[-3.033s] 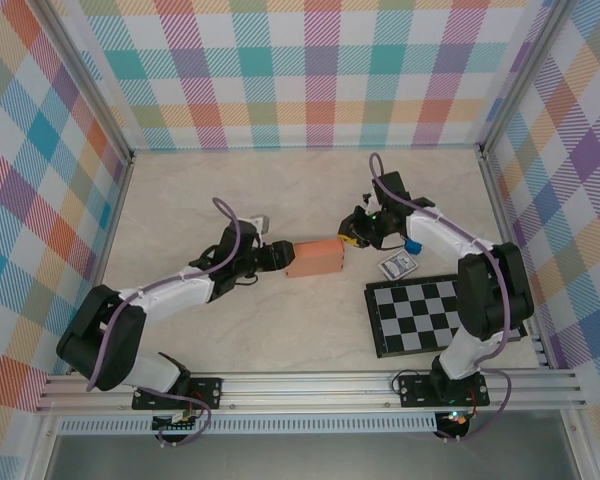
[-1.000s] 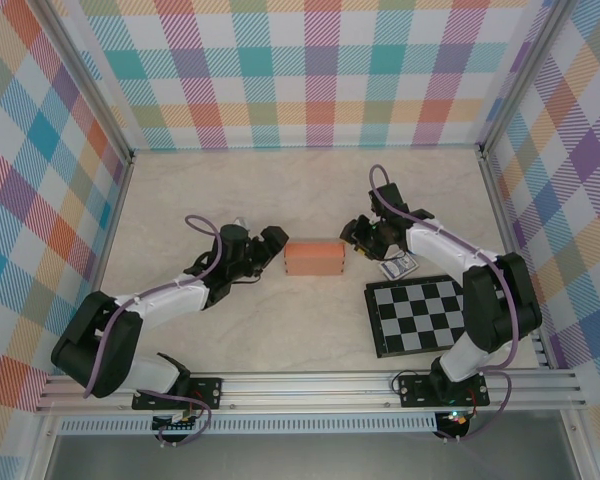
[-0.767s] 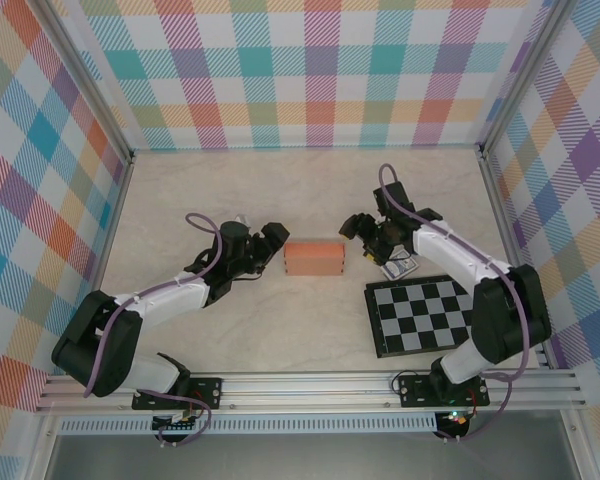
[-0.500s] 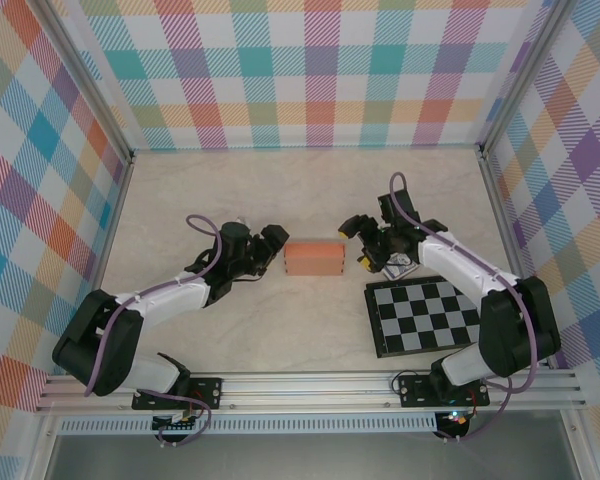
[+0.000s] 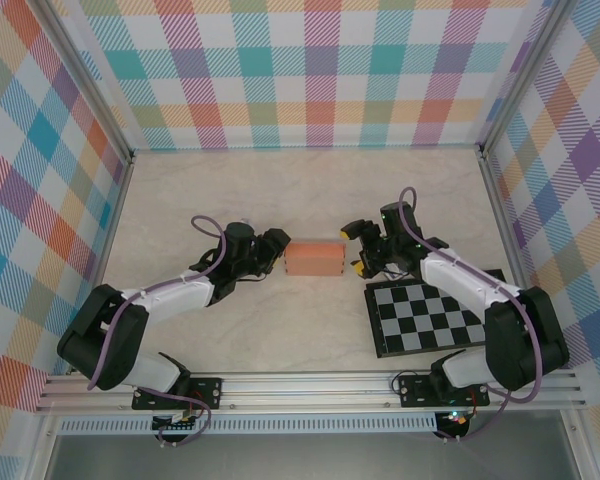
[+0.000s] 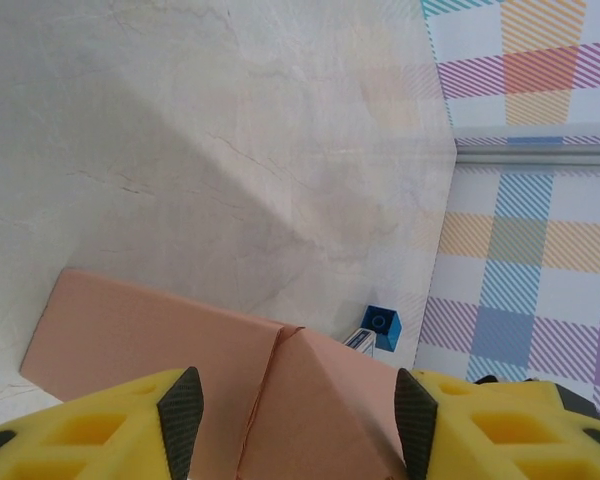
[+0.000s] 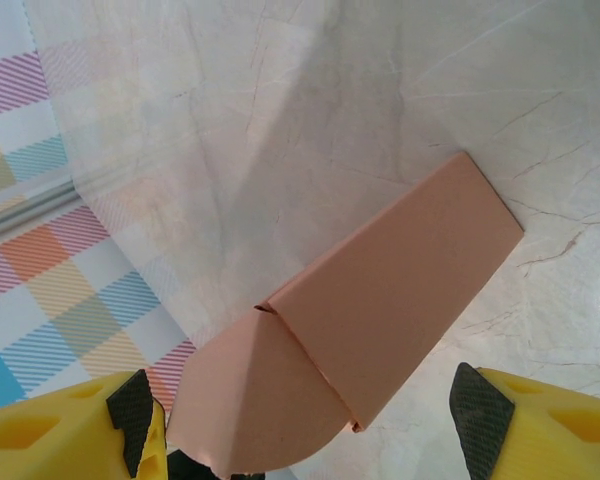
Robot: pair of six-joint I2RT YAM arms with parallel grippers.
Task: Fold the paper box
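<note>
Salmon-orange paper box (image 5: pixel 314 257) lies on surface (image 5: pixel 310 190), frame centre. Left gripper (image 5: pixel 277 250) jaws open astride its end. Right gripper (image 5: pixel 354 248) jaws open, just beside it.

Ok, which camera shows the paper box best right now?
Right wrist: the paper box sits close up, with nearly its whole length, one long face and the rounded end flap clear. Top external shows the whole box from above, but small. Left wrist shows the box cropped at the frame's bottom edge.

No legible text or markings
</note>
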